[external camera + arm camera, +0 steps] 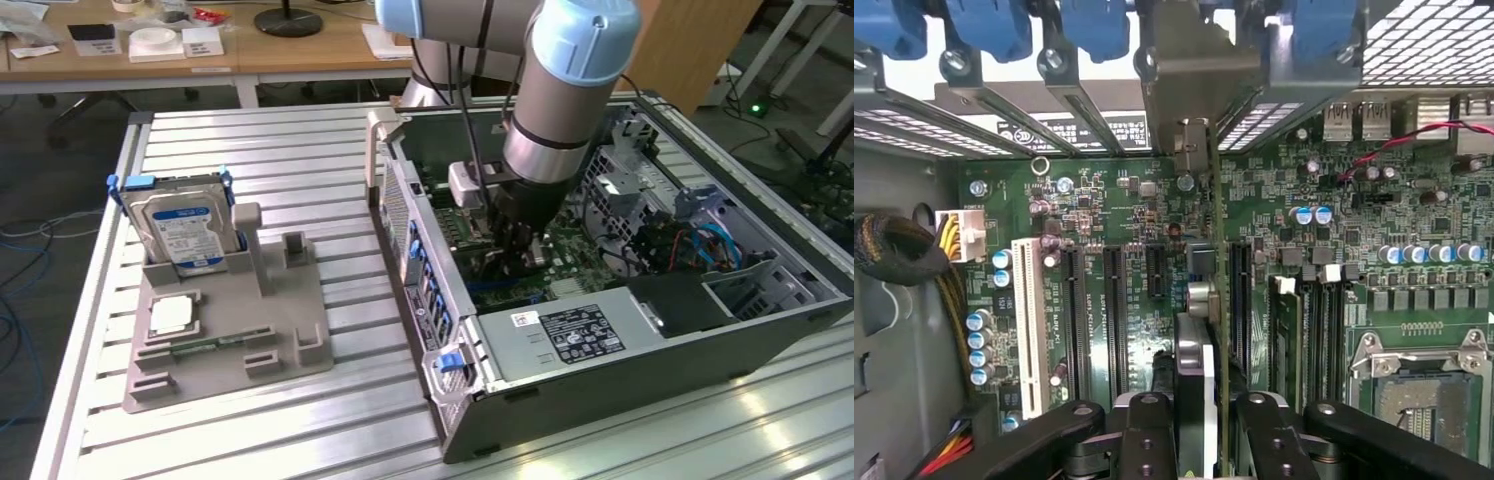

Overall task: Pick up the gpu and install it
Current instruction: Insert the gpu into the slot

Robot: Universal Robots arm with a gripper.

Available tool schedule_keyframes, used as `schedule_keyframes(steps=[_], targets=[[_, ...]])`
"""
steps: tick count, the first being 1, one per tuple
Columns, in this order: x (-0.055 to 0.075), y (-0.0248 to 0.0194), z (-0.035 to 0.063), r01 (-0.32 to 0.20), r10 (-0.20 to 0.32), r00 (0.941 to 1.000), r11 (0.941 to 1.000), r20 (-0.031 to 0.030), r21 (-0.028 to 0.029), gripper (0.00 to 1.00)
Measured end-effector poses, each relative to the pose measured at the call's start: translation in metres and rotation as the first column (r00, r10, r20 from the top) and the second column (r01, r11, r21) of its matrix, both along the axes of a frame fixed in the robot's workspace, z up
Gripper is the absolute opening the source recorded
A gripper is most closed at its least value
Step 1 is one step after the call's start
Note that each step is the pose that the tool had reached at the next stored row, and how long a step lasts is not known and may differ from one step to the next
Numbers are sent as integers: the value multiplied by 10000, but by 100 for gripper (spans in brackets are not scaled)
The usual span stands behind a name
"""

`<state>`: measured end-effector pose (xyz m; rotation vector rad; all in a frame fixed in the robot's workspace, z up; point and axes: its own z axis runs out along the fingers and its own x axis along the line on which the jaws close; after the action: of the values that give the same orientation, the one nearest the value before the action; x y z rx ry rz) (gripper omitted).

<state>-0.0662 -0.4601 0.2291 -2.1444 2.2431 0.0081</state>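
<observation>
In the wrist view I see the gpu edge-on, a thin card with a dark cooler face and a green board edge. My gripper is shut on it, one black finger on each side. The card stands upright over the green motherboard, between the long black expansion slots. Its metal bracket reaches toward the rear slot openings of the case. Whether the card's edge sits in a slot I cannot tell. In the exterior view my gripper is lowered deep inside the open computer case.
A grey holder on the slatted table, at the exterior view's left, carries a silver hard drive and a narrow memory stick. Inside the case are a power supply, drive cages, cables, memory modules and the processor socket.
</observation>
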Motion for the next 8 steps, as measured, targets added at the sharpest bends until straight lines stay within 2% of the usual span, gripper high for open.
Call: schedule_keyframes(steps=[8], targets=[[0, 0, -18, 0, 0, 10000, 10000, -1, 3, 28]])
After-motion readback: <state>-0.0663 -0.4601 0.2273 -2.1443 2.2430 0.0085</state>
